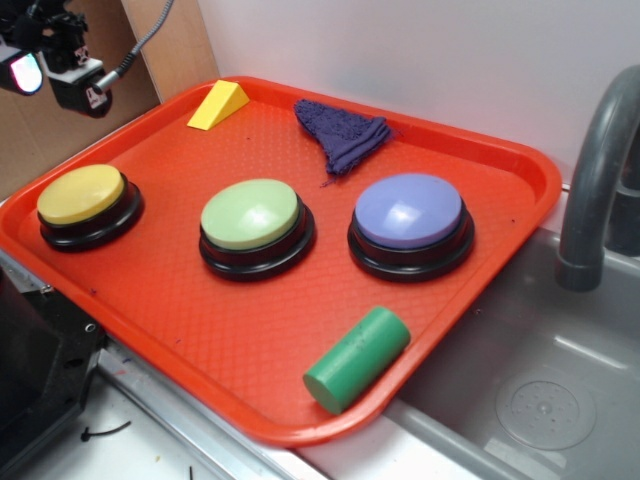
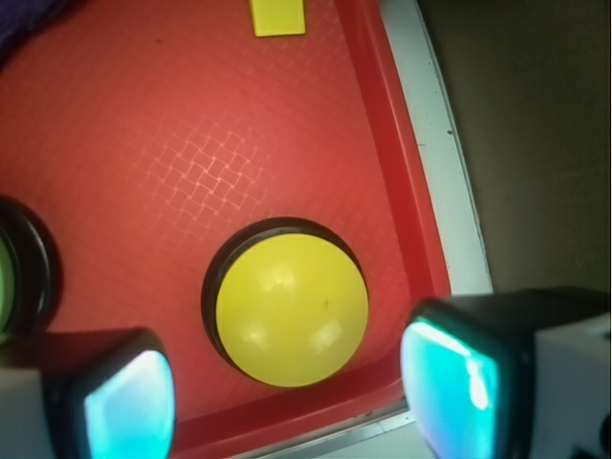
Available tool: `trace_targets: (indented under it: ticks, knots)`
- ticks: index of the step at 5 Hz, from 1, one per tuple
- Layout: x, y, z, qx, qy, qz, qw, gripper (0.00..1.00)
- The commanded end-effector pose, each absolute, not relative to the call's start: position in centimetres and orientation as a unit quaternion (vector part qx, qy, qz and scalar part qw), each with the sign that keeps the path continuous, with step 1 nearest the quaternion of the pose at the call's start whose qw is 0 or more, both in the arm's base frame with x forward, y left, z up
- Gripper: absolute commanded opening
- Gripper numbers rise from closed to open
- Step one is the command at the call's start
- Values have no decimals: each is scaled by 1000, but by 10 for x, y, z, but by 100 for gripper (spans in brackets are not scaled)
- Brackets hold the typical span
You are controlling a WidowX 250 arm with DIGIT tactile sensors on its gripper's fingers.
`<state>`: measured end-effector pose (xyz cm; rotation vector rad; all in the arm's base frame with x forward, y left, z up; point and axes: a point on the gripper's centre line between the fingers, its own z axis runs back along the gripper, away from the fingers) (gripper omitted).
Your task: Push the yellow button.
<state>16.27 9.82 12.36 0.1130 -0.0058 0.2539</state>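
The gripper [image 2: 287, 392] hangs high over the left edge of the tray, and its two fingers [image 2: 129, 406] stand apart with nothing between them; in the wrist view the yellow button [image 2: 290, 313] shows in the gap, well below. The button sits near the left corner of the red tray [image 1: 250, 330], beside the light green button [image 1: 251, 215], with the purple button [image 1: 408, 211] further right. I judge the cap to be hard, smooth plastic that sinks a little under pressure, so no grasp is needed: a press straight down on the middle of the dome should do. It is round, domed and matte yellow, on a black circular base.
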Motion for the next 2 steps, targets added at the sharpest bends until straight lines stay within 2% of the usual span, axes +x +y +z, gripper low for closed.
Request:
trace_targets:
  ticks: [1, 2]
  knots:
    - [169, 102, 139, 70, -29, 116, 990, 100]
    - [168, 100, 140, 73, -38, 110, 990, 100]
